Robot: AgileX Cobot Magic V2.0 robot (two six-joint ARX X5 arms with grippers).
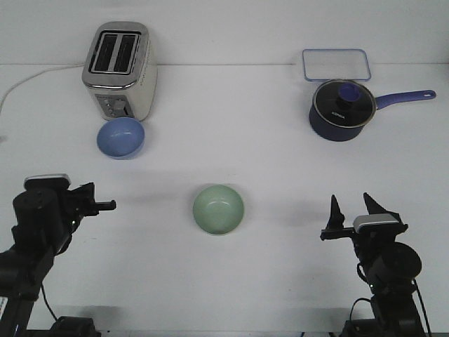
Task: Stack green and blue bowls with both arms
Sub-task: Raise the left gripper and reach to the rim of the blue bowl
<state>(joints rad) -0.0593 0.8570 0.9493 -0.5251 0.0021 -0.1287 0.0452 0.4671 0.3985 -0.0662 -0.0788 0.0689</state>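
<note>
Both arms flank green bowl [219,209] on open table.
Right gripper [352,206] spread apart; left gripper [105,205] jaws unclear; blue bowl [121,137] touches toaster [119,70].

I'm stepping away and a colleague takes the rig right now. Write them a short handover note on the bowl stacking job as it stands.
Left gripper: holds nothing, raised at the table's near left; whether its fingers are open is not clear from the front view.
Right gripper: open, empty, fingers pointing away from the robot, at the near right.
Blue bowl: upright, right in front of the toaster, far left.
Green bowl: upright, alone at the near centre, between the two arms.
Done: nothing yet; the bowls sit apart, neither grasped.
Left: pick up one bowl and set it in the other. The saucepan is not part of it.
</note>
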